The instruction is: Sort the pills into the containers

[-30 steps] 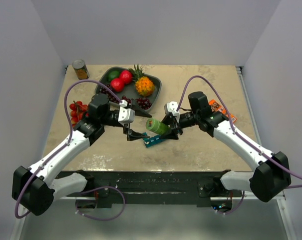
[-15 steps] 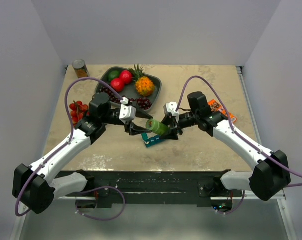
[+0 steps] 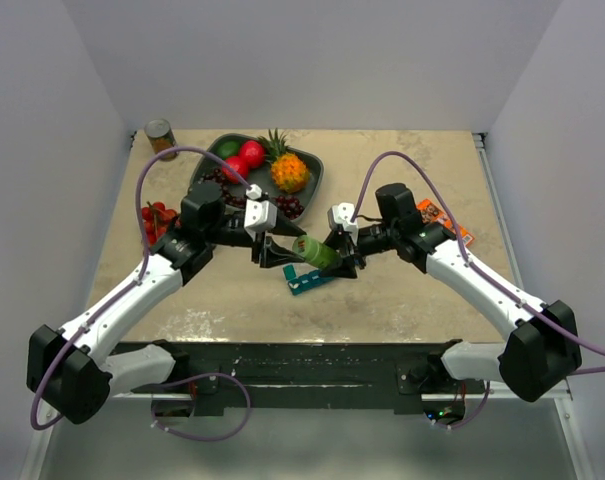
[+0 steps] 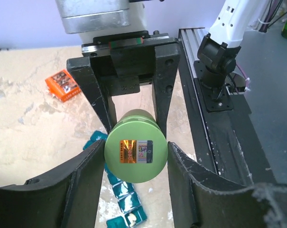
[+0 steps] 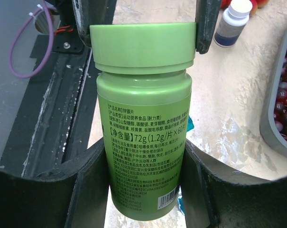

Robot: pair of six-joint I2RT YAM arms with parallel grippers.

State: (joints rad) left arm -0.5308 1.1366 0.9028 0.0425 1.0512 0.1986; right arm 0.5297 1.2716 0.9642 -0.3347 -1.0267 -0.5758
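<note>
My right gripper (image 3: 334, 262) is shut on the body of a green pill bottle (image 3: 315, 252) and holds it tilted above the table. In the right wrist view the fingers clamp the labelled body (image 5: 143, 118). My left gripper (image 3: 282, 252) meets the bottle from the left, and its fingers sit against both sides of the green cap (image 4: 136, 152). A strip of teal-blue cube containers (image 3: 310, 281) lies on the table under the bottle. In the left wrist view the strip (image 4: 126, 199) holds a white pill (image 4: 129, 218) in one cube.
A dark grey fruit tray (image 3: 207, 170) with fruit stands at the back. A tin can (image 3: 161, 138) is at the back left, with red tomatoes (image 3: 155, 220) below it. An orange packet (image 3: 437, 215) lies on the right. A small white bottle (image 5: 233, 21) stands beyond the cap.
My left gripper has closed at the bottle, and its fingers now flank the cap. My right gripper has kept hold of the bottle, almost still.
</note>
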